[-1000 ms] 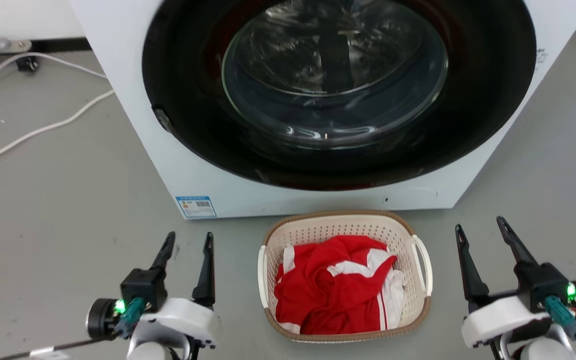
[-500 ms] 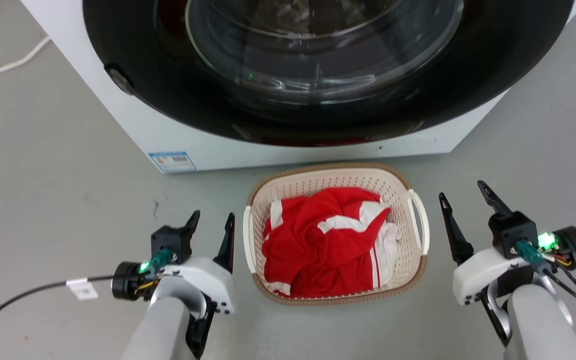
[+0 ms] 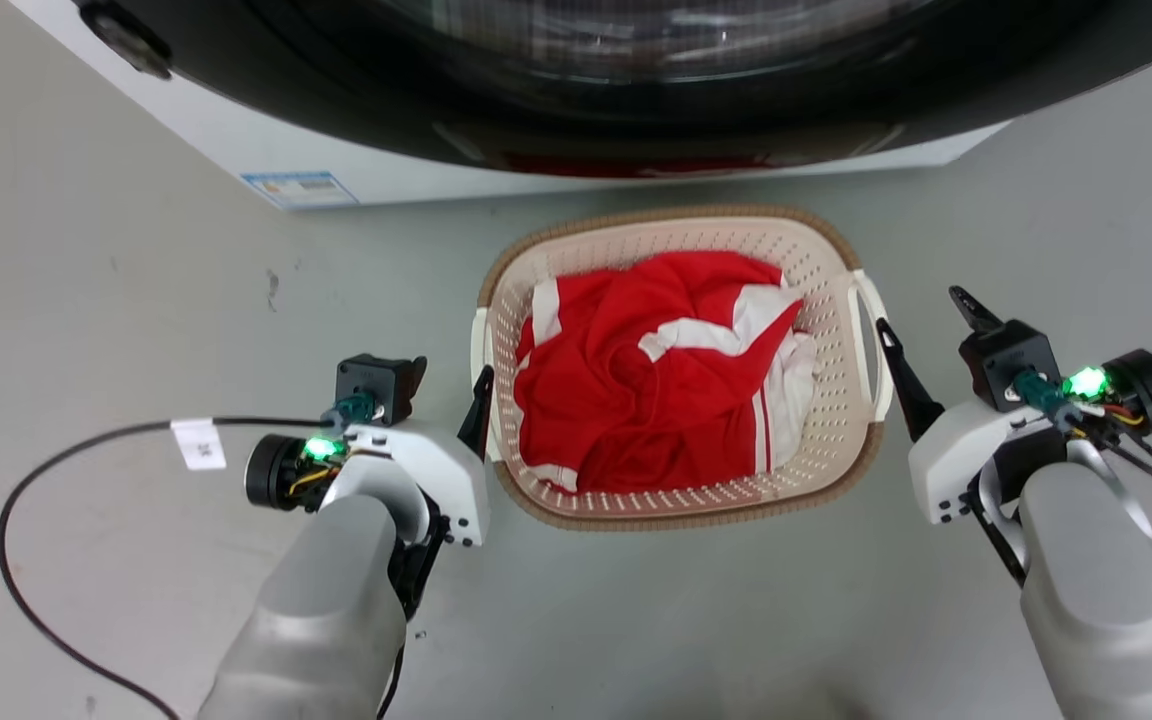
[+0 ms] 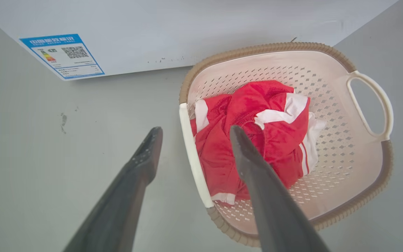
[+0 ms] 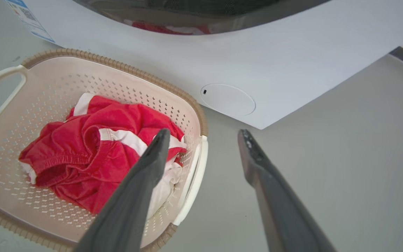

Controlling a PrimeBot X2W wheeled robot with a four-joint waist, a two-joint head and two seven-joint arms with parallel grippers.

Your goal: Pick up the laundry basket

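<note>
your laundry basket sat on the floor just near of the washing machine. your left gripper and right gripper were spread, each astride a white loop handle. it looked light, stiff plastic; those handles seemed your best hold, pinched evenly.

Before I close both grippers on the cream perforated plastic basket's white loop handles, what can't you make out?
- Floor of the cream perforated plastic laundry basket: covered by the crumpled red-and-white garment, every view.
- Left gripper, outer finger: head view, hidden by the gripper's own body.
- Right gripper, height over the white loop handle: wrist view overlaps them, so contact is unclear.
- White washing machine, upper part: cut by the head view's top edge.
- Blue label, print: too small.
</note>
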